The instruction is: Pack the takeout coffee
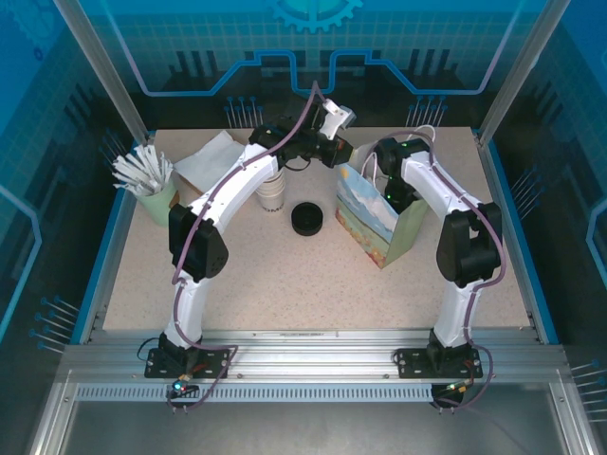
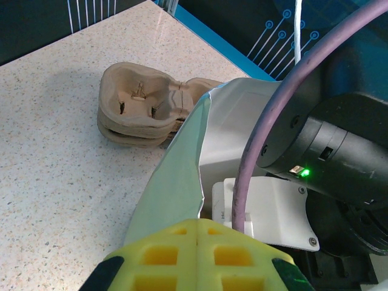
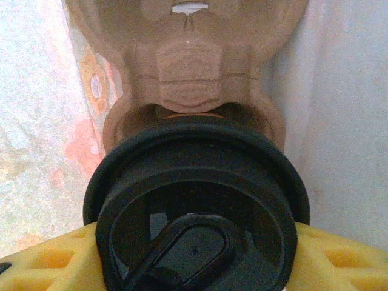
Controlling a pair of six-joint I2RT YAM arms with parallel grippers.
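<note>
While the right gripper [image 3: 194, 270] reaches down inside the paper bag [image 1: 377, 227], its yellow fingers [image 3: 42, 267] press on either side of the takeout coffee [image 3: 197, 200], clamped at the black lid. The cup is inside the bag, lid up, over the near well of a brown pulp carrier [image 3: 194, 66] that lies at the bag's bottom; cannot tell whether it is fully seated. The bag stands upright on the table [image 1: 285, 284]. Left gripper [image 2: 197, 239] at the bag's top rim: fingers pressed together, pinching the pale green edge of the bag wall. A stack of spare pulp carriers [image 2: 142, 103] lies on the table beyond the bag. On the left arm's side of the bag: loose black lids [image 1: 306, 218] near it, a stack of white cups [image 1: 273, 194] farther off, a green cup of stirrers [image 1: 152, 185] well apart.
</note>
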